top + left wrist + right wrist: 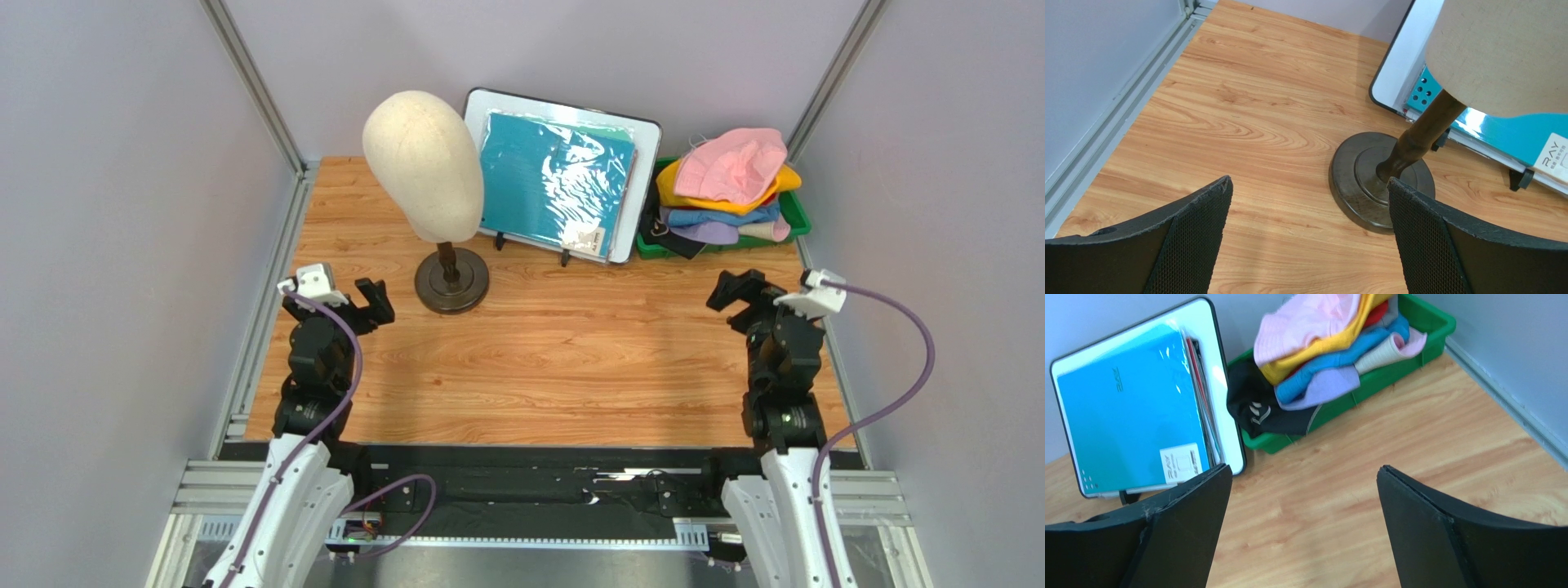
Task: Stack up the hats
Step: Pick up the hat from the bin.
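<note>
Left jaws and right jaws both stand wide apart, holding and touching nothing, above the wooden tabletop (577,355). Ahead of the right jaws, well apart, the soft cloth bucket hats (1321,349) lie loosely heaped in a green plastic bin (1432,331). Judgement: no orderly stacking begun; all of it remains.

The hats (730,184) lie piled in a bin (799,218) at the far right corner of the table (577,355), one spilling over the bin's left end. Just left of the bin, a framed sheet (562,172) leans on a stand. Left of that stands the mannequin head (423,165) on its base (451,282). The left gripper (372,303) hangs just left of the base, and the right gripper (740,292) before the bin.
</note>
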Available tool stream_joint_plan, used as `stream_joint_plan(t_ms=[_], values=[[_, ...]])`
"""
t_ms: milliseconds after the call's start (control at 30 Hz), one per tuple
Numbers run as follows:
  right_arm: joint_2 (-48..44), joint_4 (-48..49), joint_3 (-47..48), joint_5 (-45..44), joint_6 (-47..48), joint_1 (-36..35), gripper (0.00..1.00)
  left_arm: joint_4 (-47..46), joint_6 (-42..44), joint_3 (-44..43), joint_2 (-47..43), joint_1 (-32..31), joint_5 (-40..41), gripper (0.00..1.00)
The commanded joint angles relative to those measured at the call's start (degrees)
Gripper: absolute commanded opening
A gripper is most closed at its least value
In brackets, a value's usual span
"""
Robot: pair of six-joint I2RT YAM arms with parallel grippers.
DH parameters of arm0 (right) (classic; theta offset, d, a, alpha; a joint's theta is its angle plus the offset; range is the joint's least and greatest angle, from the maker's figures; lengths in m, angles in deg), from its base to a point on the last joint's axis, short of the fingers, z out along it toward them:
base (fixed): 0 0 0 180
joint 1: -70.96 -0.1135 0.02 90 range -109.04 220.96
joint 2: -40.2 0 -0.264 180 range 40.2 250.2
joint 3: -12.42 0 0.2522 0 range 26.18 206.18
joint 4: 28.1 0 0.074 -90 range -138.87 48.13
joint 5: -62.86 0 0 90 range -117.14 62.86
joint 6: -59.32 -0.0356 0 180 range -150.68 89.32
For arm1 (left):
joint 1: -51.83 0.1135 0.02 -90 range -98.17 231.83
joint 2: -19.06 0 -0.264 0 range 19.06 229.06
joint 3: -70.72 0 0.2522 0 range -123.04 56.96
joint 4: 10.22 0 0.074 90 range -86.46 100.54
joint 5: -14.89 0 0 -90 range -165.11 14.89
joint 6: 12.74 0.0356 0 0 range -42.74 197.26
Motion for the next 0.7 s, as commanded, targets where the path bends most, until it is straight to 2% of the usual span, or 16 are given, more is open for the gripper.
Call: stream_joint_plan(t_ms=[0, 67, 100, 167, 200, 267, 433, 667], values=[[15.25, -0.66, 14.58, -0.58, 0.28, -0.03, 0.93, -2.14, 2.06, -1.99, 0.56, -0.18, -2.96, 0.99], [21.76, -3.84, 24.77, 0.47, 0.01, -0.03, 0.92, -1.97, 2.41, -2.16, 0.13, -0.18, -2.79, 0.99], [29.02, -6.64, 27.94, 1.17, 0.27, 0.06, 0.92, -1.88, 2.50, -2.08, -0.05, -0.18, -2.96, 0.99], [36.34, -9.73, 38.36, 2.66, 1.24, -0.03, 0.92, -1.96, 2.50, -1.81, -0.23, -0.18, -2.88, 0.99], [43.08, -13.22, 42.43, 2.93, 1.59, -0.03, 0.91, -2.14, 2.50, -1.64, -0.23, -0.18, -2.70, 0.99], [50.41, -16.58, 52.69, 3.20, 2.64, -0.03, 0.87, -2.49, 2.58, -1.46, -0.05, -0.18, -2.88, 0.99], [68.51, -20.38, 65.66, 1.36, 3.26, -0.03, 0.84, -2.58, 2.85, -1.64, 0.56, -0.18, -2.79, 0.99], [85.66, -21.61, 80.60, -0.23, 4.67, 0.06, 0.84, -3.02, 3.55, -1.28, 0.74, -0.18, -0.78, 1.00]])
